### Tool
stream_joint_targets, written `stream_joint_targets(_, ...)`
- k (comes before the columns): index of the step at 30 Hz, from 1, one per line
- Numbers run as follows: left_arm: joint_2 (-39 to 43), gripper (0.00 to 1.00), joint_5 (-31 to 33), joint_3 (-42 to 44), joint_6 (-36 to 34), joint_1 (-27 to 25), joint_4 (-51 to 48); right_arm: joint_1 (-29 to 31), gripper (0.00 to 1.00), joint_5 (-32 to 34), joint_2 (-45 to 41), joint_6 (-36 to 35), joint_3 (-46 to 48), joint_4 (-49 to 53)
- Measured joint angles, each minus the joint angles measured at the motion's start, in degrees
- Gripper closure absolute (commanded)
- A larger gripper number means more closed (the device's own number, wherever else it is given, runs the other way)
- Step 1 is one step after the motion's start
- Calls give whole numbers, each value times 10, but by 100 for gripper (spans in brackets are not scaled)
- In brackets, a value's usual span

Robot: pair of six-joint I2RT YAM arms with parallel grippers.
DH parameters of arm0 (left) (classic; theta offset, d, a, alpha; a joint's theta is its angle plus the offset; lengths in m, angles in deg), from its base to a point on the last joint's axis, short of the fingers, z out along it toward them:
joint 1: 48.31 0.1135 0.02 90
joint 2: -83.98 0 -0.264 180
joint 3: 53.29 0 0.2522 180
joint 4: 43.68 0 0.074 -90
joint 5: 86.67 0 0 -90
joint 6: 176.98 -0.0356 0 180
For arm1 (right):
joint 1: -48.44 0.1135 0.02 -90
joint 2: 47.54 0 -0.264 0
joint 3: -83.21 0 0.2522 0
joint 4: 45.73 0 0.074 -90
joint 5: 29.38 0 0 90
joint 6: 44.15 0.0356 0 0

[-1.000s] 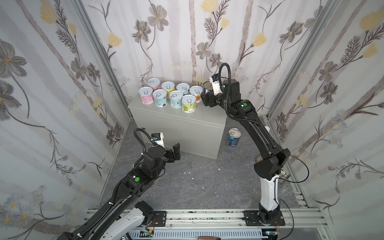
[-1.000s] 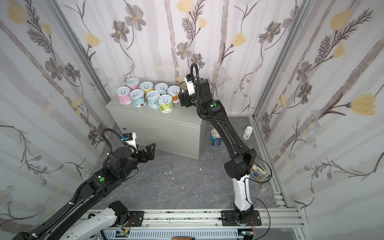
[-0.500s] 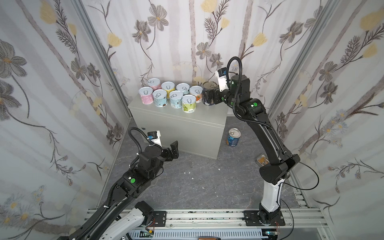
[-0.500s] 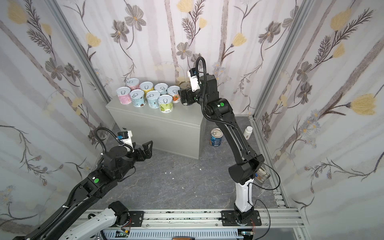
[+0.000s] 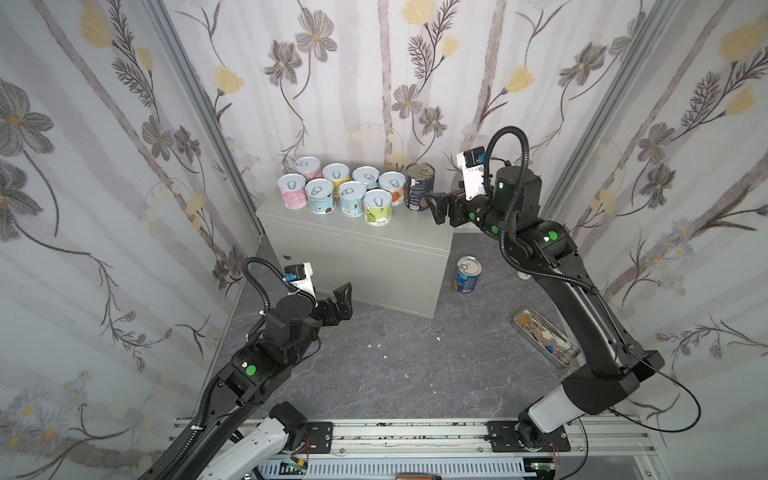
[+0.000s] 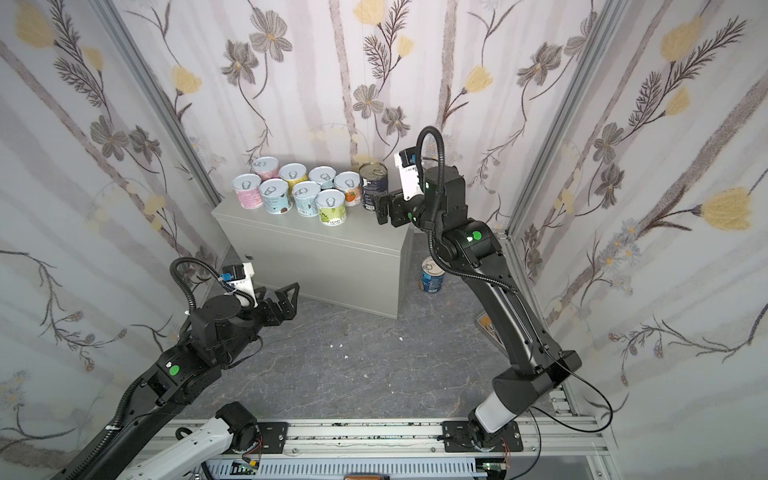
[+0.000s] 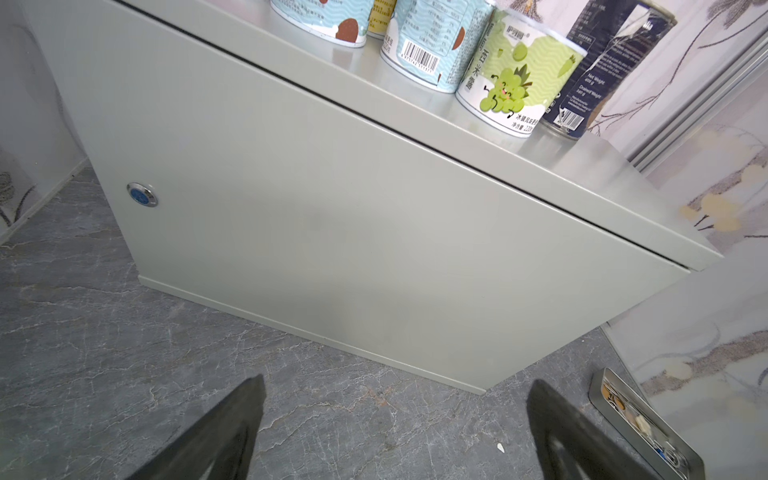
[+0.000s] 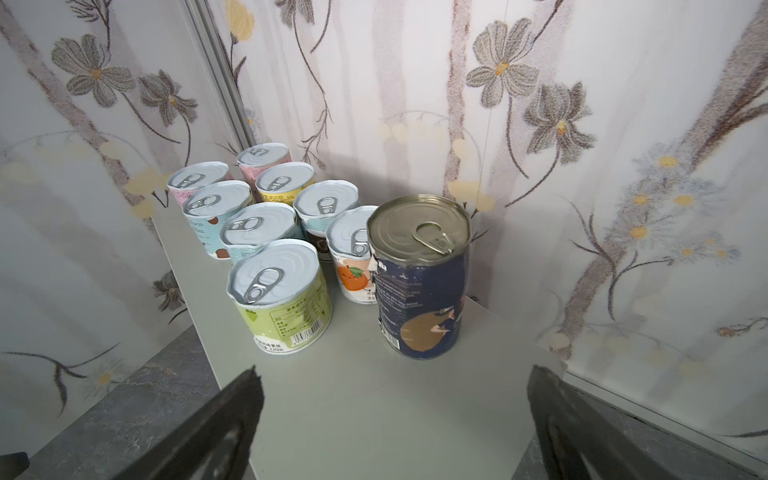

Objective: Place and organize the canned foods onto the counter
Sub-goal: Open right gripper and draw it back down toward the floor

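— Navy-labelled tall can [image 8: 419, 274] let go a moment ago. Upright now on the counter [image 5: 353, 249], at the right end of the back row, just beside the orange-labelled short can.
— And the right gripper [image 5: 434, 209]?
— Drawn back to the can's right, with wide-spread jaws and nothing held. A second back, clamped on that can. Half a second back, already loosening and easing away.
— Meaning for the job?
— Nine up: eight short pastel cans [image 5: 345, 191] in two rows, plus this tall one. Apparently only one left to fetch: the blue can [image 5: 466, 274], upright on the dark floor [image 5: 374, 365], just off the counter's right side and beneath the right arm.
— Position against the jaws?
— Navy can straight ahead in the right wrist view, roughly centred between the two fingers but beyond their tips, without contact. Blue can well below, apart from both grippers.
— Left gripper [image 5: 343, 299]?
— Likewise wide open and empty, hovering low before the counter's front, not far from the round lock [image 7: 142, 194].
— Next, at a guess?
— Down to the blue can, then up beside the navy one, with care for the neighbours.
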Motion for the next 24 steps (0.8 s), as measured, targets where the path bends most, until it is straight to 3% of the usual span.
stream_joint_targets(14, 21, 0, -2, 99, 33, -2, -2, -4, 0, 60, -279, 40, 358, -89)
stream_joint_targets(24, 43, 0, -10, 175, 57, -6, 9, -22, 0, 110, -403, 96, 577, -128)
